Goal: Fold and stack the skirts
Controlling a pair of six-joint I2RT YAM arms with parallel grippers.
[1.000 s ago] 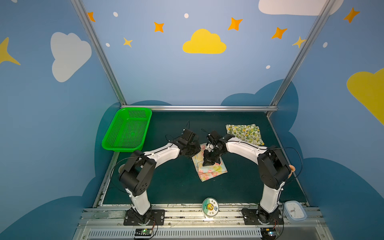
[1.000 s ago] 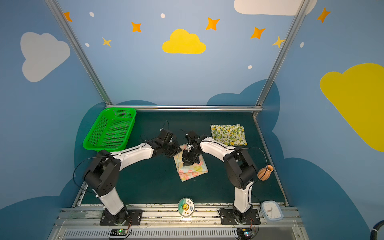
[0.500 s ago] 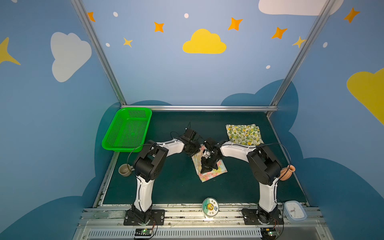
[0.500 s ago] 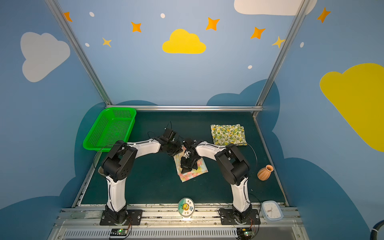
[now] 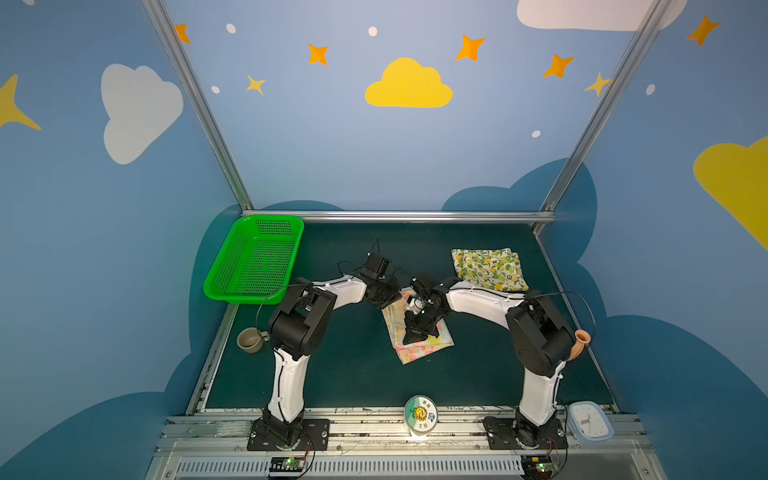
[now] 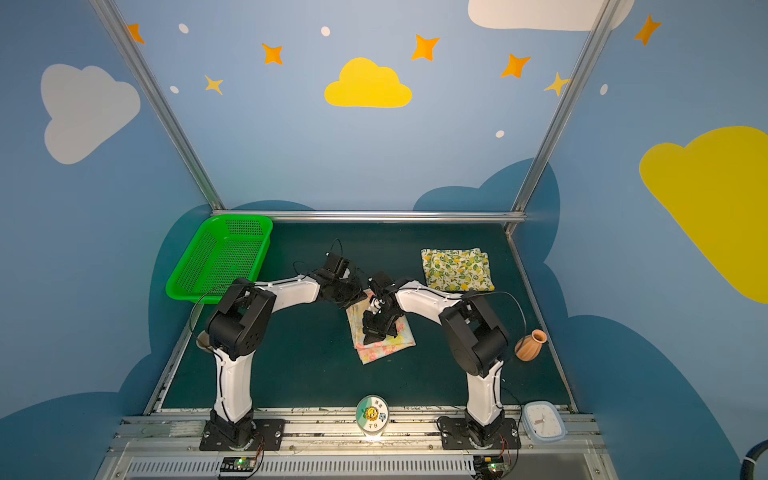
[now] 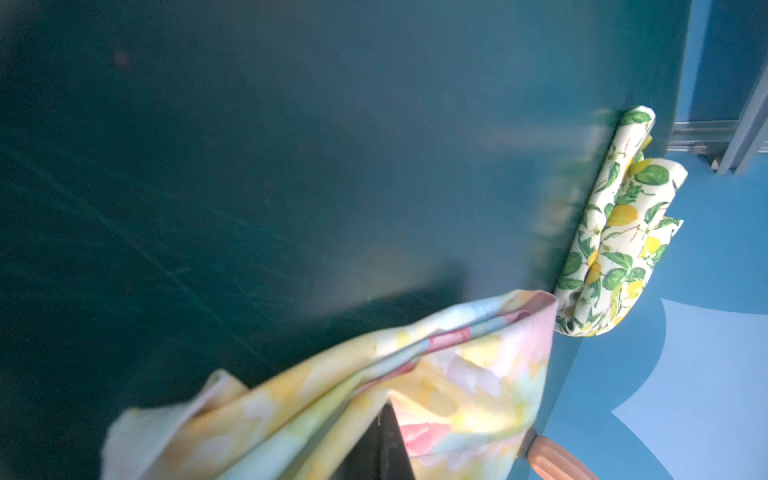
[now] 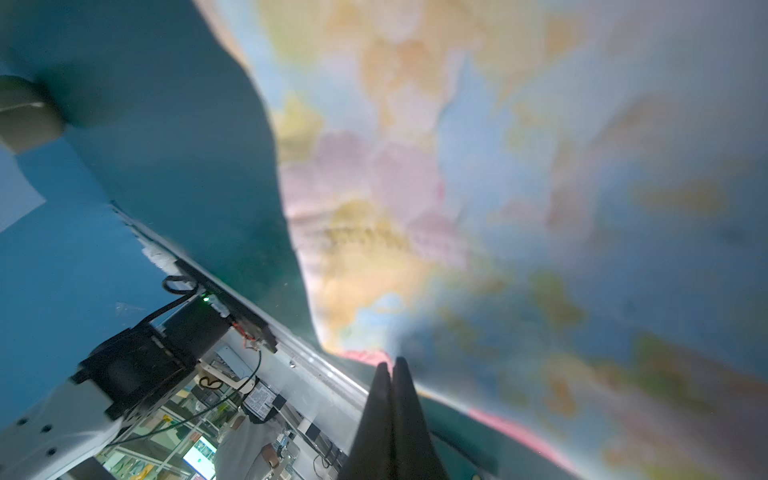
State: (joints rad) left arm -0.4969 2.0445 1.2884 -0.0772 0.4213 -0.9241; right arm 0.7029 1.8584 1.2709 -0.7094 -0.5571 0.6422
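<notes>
The pale yellow skirt with pink flowers [image 5: 419, 351] lies folded at mid-mat in both top views [image 6: 380, 351]. My left gripper [image 5: 392, 301] is at its back left corner. In the left wrist view its dark fingers [image 7: 380, 432] are shut on a raised fold of that skirt [image 7: 457, 374]. My right gripper [image 5: 411, 338] lies over the same skirt, pointing at the table's front. Its fingers are pressed shut [image 8: 392, 365], tips at the skirt's pink hem [image 8: 519, 432], with nothing visible between them. The lemon skirt [image 5: 488, 268] rests folded at the back right, apart from both grippers.
A green mesh basket [image 5: 255, 259] stands at the back left. A grey cup [image 5: 249, 340] sits just inside the mat's left edge and a terracotta vase [image 5: 579, 343] just inside the right edge. A round tin [image 5: 420, 415] and a small clock [image 5: 590, 426] lie on the front rail.
My right gripper has slid toward the table's front across the pink-flower skirt. The left gripper stayed at the skirt's back left corner while both arms' elbows swung inward.
</notes>
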